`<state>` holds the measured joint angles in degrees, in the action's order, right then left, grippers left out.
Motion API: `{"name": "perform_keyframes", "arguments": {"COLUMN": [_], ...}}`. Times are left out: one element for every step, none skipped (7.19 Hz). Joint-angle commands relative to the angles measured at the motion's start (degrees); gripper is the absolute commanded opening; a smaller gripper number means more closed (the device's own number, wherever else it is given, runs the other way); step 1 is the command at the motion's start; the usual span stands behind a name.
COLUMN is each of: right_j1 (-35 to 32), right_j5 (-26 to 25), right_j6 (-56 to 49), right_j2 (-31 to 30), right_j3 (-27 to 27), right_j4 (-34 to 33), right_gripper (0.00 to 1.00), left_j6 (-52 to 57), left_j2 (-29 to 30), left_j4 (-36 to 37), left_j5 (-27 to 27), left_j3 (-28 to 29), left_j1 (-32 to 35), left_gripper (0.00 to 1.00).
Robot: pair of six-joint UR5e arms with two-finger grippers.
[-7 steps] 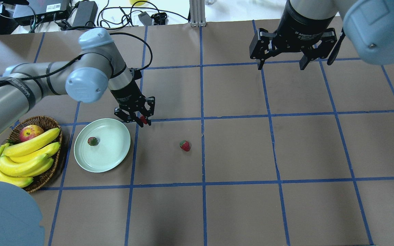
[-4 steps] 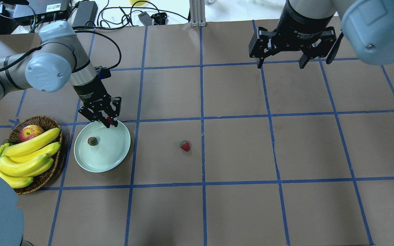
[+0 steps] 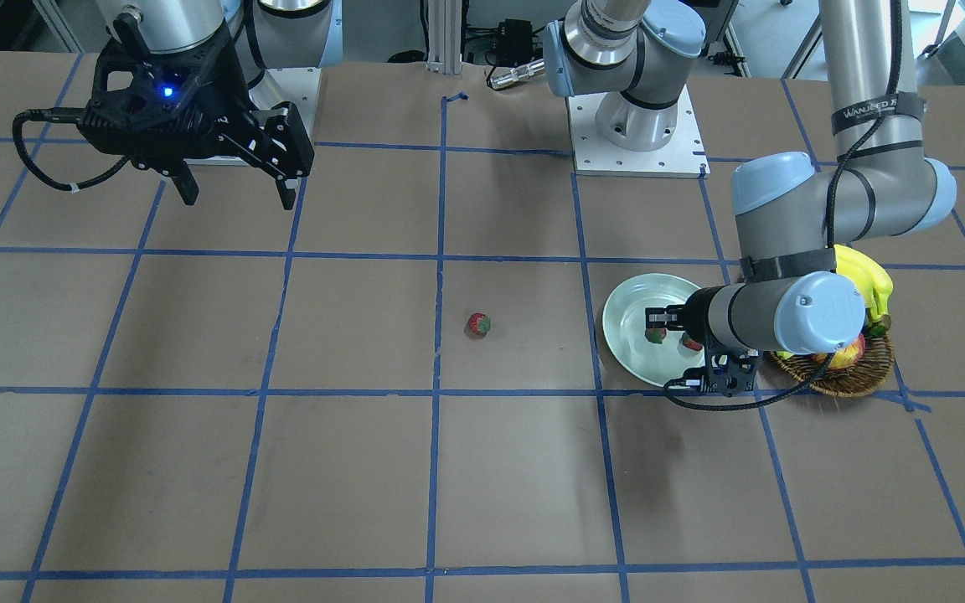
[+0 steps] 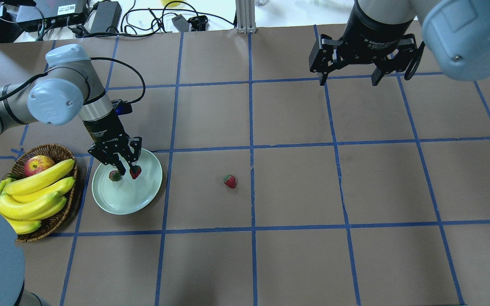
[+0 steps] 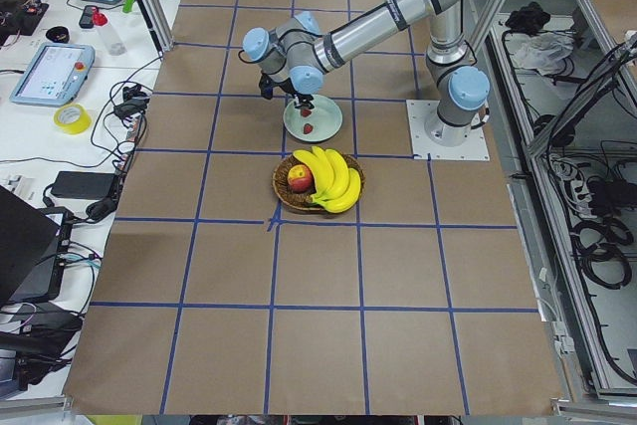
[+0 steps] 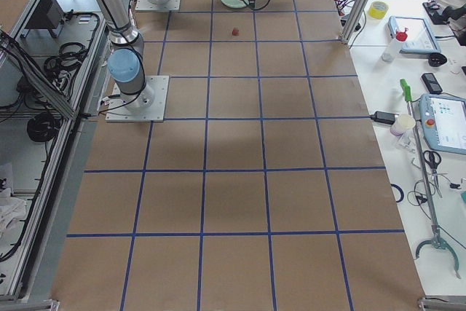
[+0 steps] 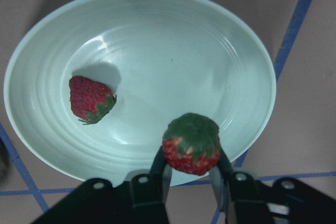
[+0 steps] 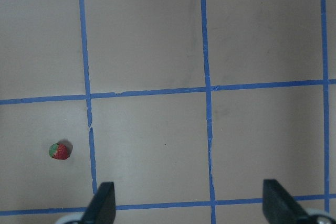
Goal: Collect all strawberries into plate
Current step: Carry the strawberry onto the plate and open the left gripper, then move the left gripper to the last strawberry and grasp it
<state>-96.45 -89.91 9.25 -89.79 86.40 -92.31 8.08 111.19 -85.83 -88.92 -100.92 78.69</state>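
My left gripper is shut on a red strawberry, holding it just above the pale mint plate. In the left wrist view the held strawberry sits between the fingers over the plate's near rim. A second strawberry lies on the plate, also shown in the left wrist view. The third strawberry lies on the table to the right of the plate and shows in the right wrist view. My right gripper is open and empty, high at the far right.
A brown wicker basket with bananas and a red-yellow apple stands just left of the plate. Cables and boxes lie beyond the table's far edge. Blue tape lines grid the brown tabletop.
My left gripper has carried the strawberry leftwards from beside the plate's far right rim to over the plate. The right arm has barely moved.
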Motion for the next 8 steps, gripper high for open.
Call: {"name": "perform_keyframes", "arguments": {"right_j1": [0.3, 0.3, 0.3, 0.3, 0.2, 0.4, 0.3, 0.3], "right_j5": [0.2, 0.2, 0.3, 0.1, 0.1, 0.1, 0.1, 0.1], "right_j6": [-0.5, -0.5, -0.5, -0.5, -0.5, -0.5, -0.5, -0.5], "right_j2": [-0.2, -0.5, -0.4, -0.5, -0.4, -0.4, -0.4, -0.5], "right_j3": [0.0, 0.0, 0.0, 0.0, 0.0, 0.0, 0.0, 0.0], "right_j4": [0.1, 0.1, 0.1, 0.2, 0.3, 0.3, 0.5, 0.5], "right_gripper": [1.00, 1.00, 1.00, 1.00, 1.00, 1.00, 1.00, 1.00], "left_j6": [-3.2, -7.0, -10.5, -14.2, -16.3, -21.6, -28.6, -33.3], "left_j2": [-0.8, -1.2, -2.7, -2.6, -2.1, -1.4, -0.9, -0.6], "left_j4": [-0.5, -0.2, 0.0, 0.7, 5.8, 10.5, 11.9, 13.5], "left_j5": [0.3, 1.5, 9.4, 15.7, 15.4, 15.5, 16.0, 16.0], "left_j3": [0.8, 1.8, 1.9, 1.9, 1.4, 1.2, 0.9, -0.5], "left_j1": [0.1, 1.0, 3.6, 6.5, 11.0, 15.1, 17.8, 20.3], "left_gripper": [1.00, 1.00, 1.00, 1.00, 1.00, 1.00, 1.00, 1.00]}}
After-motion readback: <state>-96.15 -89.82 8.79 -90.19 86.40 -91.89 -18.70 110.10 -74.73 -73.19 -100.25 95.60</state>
